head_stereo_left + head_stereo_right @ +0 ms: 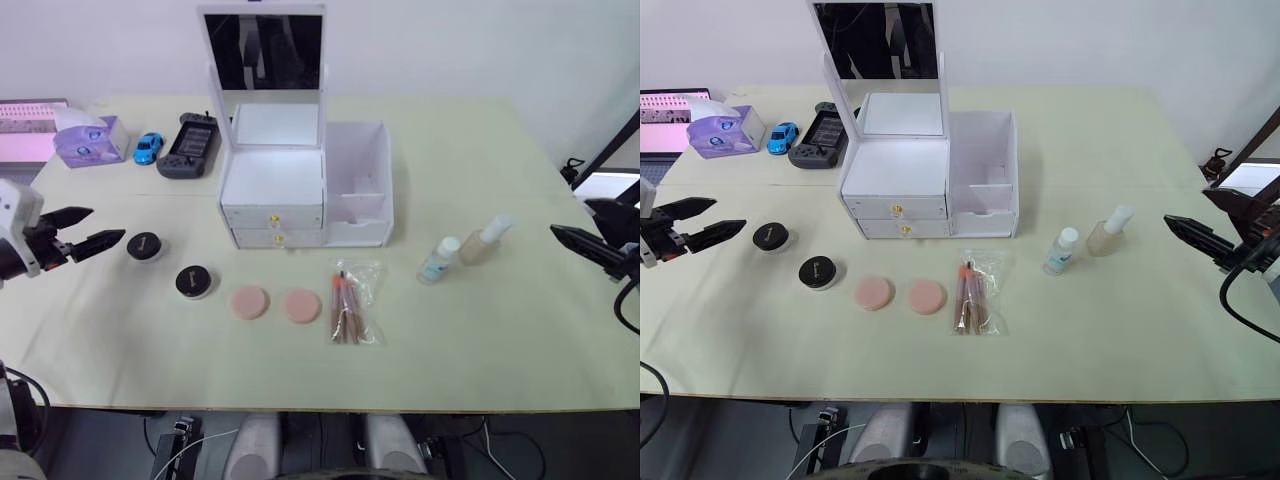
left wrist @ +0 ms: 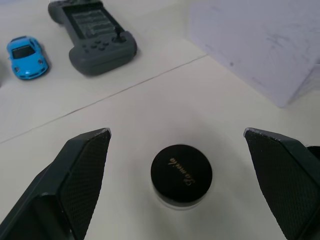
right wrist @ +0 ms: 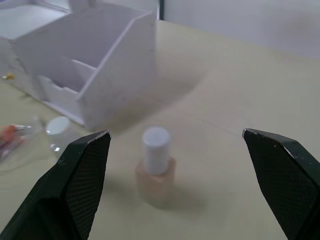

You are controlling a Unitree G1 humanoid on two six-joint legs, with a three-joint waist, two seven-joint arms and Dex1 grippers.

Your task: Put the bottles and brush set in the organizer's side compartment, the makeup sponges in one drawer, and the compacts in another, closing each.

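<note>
Head views. Table [image 1: 480, 340], pale yellow-green. My left gripper [image 1: 95, 228] hovers at the left edge, fingers spread, empty, tips just beside the farther compact [image 1: 145, 246]. The nearer compact [image 1: 194, 281] lies toward the front, with the two makeup sponges [image 1: 250, 302] and [image 1: 302, 306] in a row beside it. The brush set [image 1: 350, 304] lies flat in its clear bag in front of the organizer [image 1: 272, 190]. The organizer's mirror lid [image 1: 263, 52] stands upright; both drawers [image 1: 272, 218] are shut. The side compartment [image 1: 356, 185] forms its right part, open-topped. The clear bottle [image 1: 438, 260] and the beige bottle [image 1: 485, 240] stand just beside each other, right of the organizer and apart from it. My right gripper [image 1: 572, 240] hangs at the right edge, empty, near the beige bottle without touching it. At the far left: purple tissue box [image 1: 88, 138], blue toy car [image 1: 148, 148], grey game controller [image 1: 189, 146].

Left wrist view. My two fingers [image 2: 82, 165] are wide apart, gripping nothing. The farther compact [image 2: 181, 173] sits on the table between them, black lid with gold script up. Beyond: game controller [image 2: 93, 35], toy car [image 2: 27, 57], a corner of the organizer [image 2: 260, 40].

Right wrist view. My fingers [image 3: 80, 175] are spread wide, empty. The beige bottle [image 3: 156, 167] stands upright between them, white cap on. The clear bottle's cap [image 3: 57, 127] is beside it; the side compartment [image 3: 95, 75] is behind, its low divider visible.
</note>
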